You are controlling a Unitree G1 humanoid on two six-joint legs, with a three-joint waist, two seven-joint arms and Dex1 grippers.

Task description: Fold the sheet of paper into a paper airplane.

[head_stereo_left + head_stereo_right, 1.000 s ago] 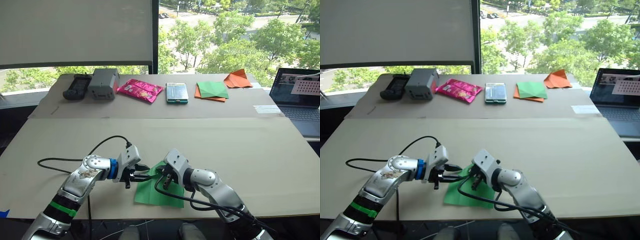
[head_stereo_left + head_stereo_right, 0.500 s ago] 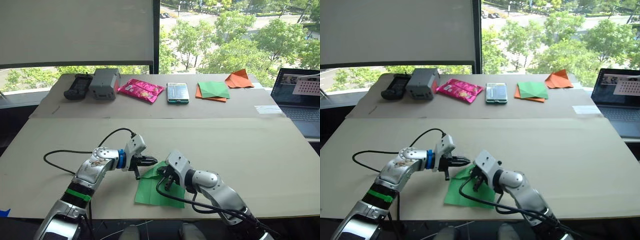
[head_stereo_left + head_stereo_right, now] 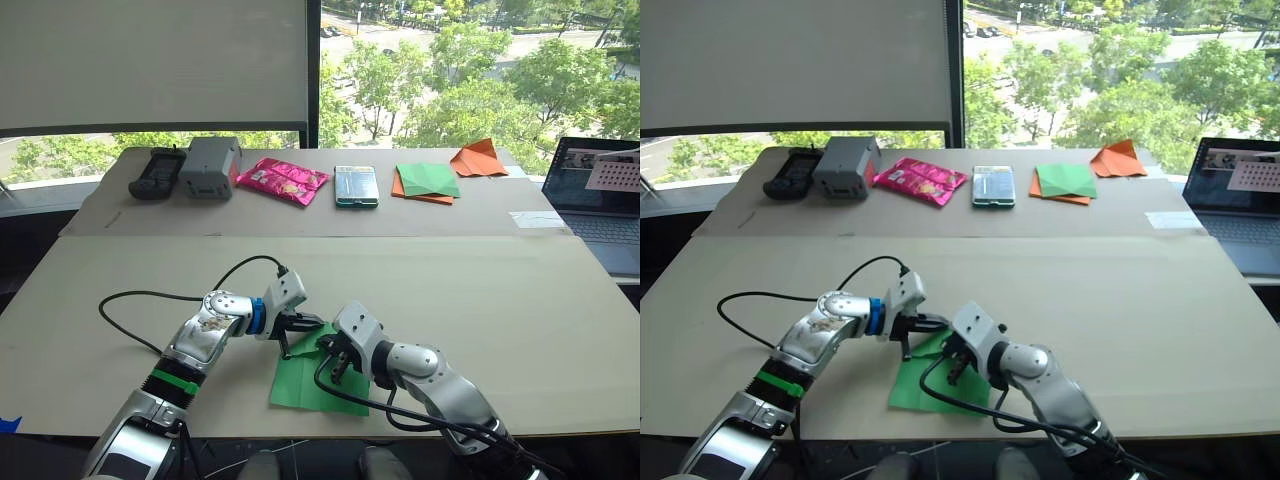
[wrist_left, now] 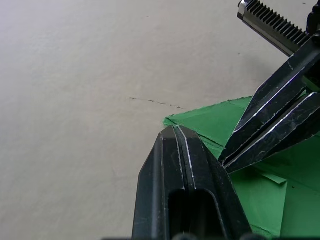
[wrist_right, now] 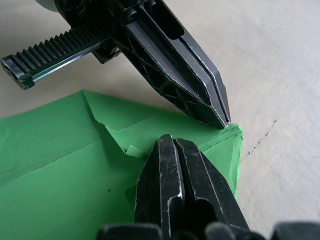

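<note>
Both pincers meet at the far corner of the sheet of paper (image 3: 318, 378), which lies flat on the table (image 3: 480, 290) near its front edge. Left pincer (image 4: 174, 129) is shut tight, its tip seeming to pinch that corner. Right pincer (image 5: 167, 142) is shut too, its tip resting on the green paper close by. I think the folding has only begun: some creases and a small folded corner show, but no pointed plane yet. Far back sit a remote (image 3: 154, 173), a grey box (image 3: 207, 166), a pink packet (image 3: 283, 180), a green-and-orange pair of sheets (image 3: 424, 181), an orange paper plane (image 3: 478, 158) and a laptop (image 3: 597, 200). Nothing blocks the work.
</note>
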